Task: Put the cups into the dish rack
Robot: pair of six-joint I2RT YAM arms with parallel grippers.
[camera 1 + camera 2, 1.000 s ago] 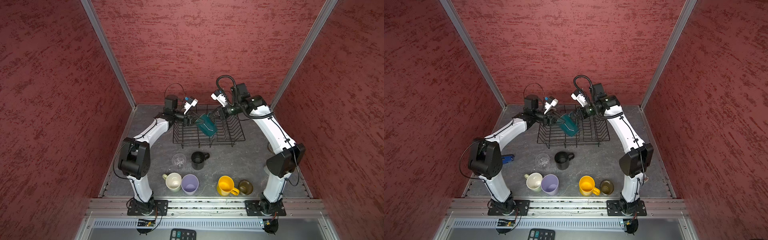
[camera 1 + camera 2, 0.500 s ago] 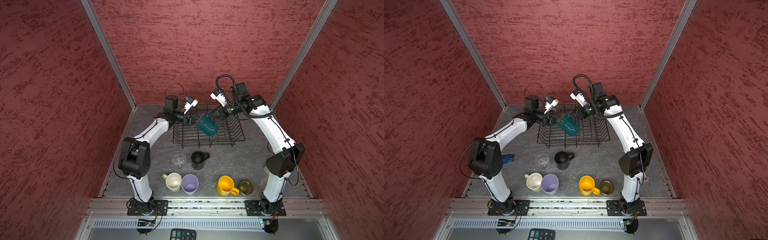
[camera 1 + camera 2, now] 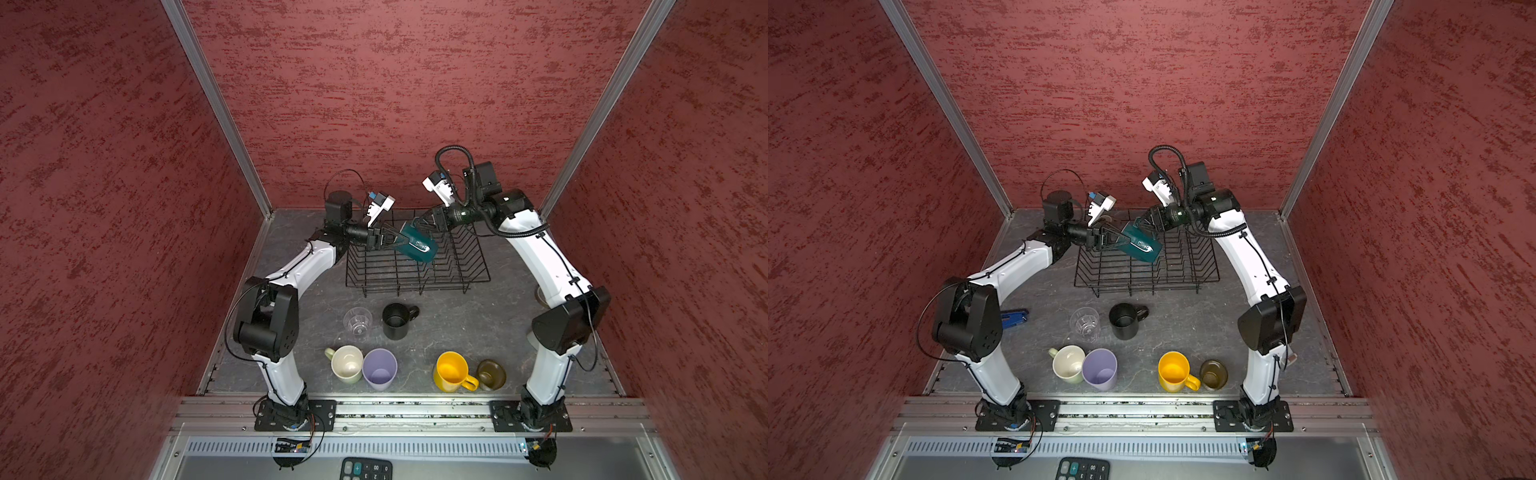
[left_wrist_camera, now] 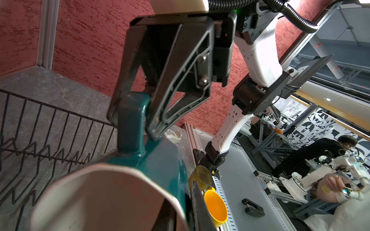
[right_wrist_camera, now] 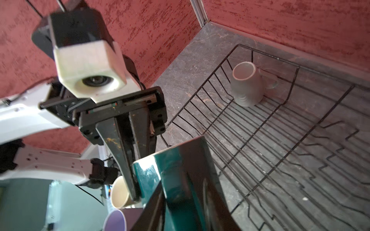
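Little has shifted since the earlier frame. The teal mug [image 3: 417, 248] hangs in nearly the same spot, tilted, above the dish rack [image 3: 415, 283], with both arms still at it.

The left gripper [image 3: 400, 240] is clamped on the mug's wall at the rim, one finger inside the mouth. The right gripper [image 3: 419, 223] straddles the handle; whether it still presses there, we cannot tell.

We read this as a handover. To do it well, the right claw should leave the handle only once the rim pinch carries the weight. It should draw straight back, so that it does not twist the mug. A rim pinch on glazed ware is thin, so we would lower slowly. We would settle the mug on open wire, clear of the grey mug [image 5: 247, 88] standing in the far corner — and free of the upright prongs.

Six cups [image 3: 397, 322] wait on the table in front of the rack.

As for writing, we find no brand or label. A pale mark on the teal mug is too small to read — so are the calculator [image 3: 1082, 469] keys.
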